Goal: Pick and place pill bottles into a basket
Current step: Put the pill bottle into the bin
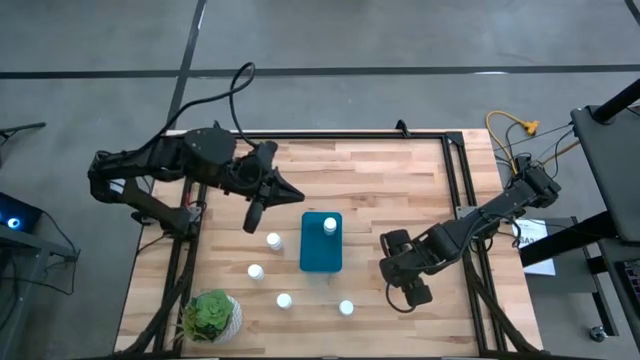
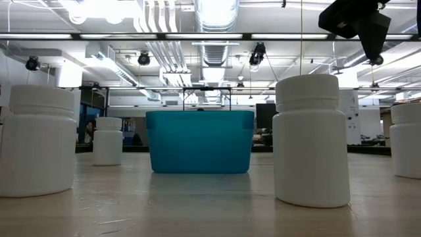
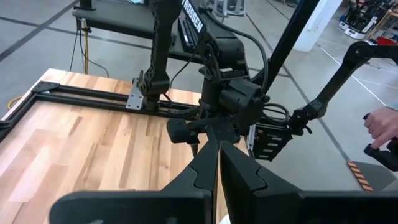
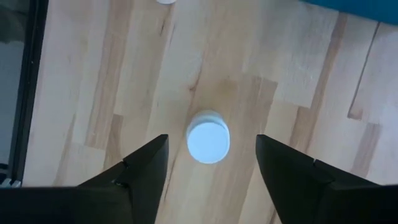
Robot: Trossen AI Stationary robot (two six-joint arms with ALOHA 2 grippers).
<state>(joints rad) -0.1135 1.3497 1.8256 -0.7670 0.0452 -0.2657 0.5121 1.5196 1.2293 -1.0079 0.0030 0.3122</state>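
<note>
Hovering over a bottle (image 4: 208, 135) near the bench's (image 1: 400, 180) front edge, the right pincer (image 1: 408, 285) has its jaws apart. Light, stiff and smooth, it should be gripped across the body under the cap. One bottle (image 1: 330, 225) sits in the basket (image 1: 320, 255). The left pincer (image 1: 252, 215), jaws together, waits near the back-left corner.

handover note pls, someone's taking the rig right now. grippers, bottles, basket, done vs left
Left gripper: shut, empty, raised at the table's far left part, waiting.
Right gripper: open, empty, above a standing pill bottle, not touching it.
Basket: mid-table, one bottle inside.
Done: one bottle in.
Left: four visible on the table left of and in front of the basket,.
Likely next: lower the right gripper and close on the bottle beneath it.
</note>
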